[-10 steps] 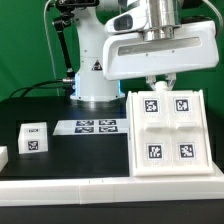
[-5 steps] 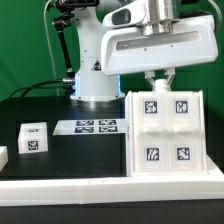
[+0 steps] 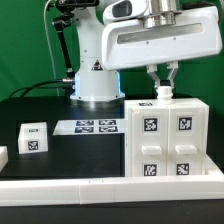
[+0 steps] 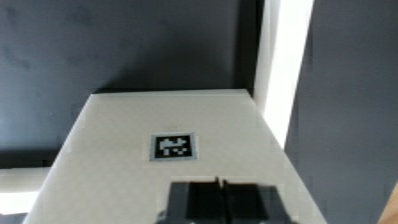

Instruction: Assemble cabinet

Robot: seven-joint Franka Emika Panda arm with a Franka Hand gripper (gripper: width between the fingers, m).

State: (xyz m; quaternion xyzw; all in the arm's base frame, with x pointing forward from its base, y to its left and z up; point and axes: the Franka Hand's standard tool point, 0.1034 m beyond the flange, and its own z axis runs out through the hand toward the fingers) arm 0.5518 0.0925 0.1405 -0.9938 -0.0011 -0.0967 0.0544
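One arm, one claw [image 3: 163, 86]. The cabinet [image 3: 166, 141] stood upright on the dark bench [image 3: 55, 108] at the exterior view's right, close behind the white front rail [image 3: 80, 190]. Its near face carried four black-and-white square tags [image 3: 150, 126], two rows of two: patterns only, no letters. The claw hung directly over the cabinet's top, fingers [image 3: 154, 76] angling inward with the tips close about a small white nub there; could not tell whether it gripped or only touched. The marker board [image 3: 97, 126] lay flat near the bench's middle, four tags counted. A small white block [image 3: 33, 138] sat toward the exterior view's left, well apart from the cabinet, with one tag on its front. A further white piece [image 3: 3, 157] was cut off by the frame's edge. One triangle sticker [image 3: 96, 68] on the white pedestal [image 3: 95, 88], too small to read. In the wrist view a white face [image 4: 160, 115] bore one tag [image 4: 173, 147], dark claw fingers [image 4: 192, 200] set close together
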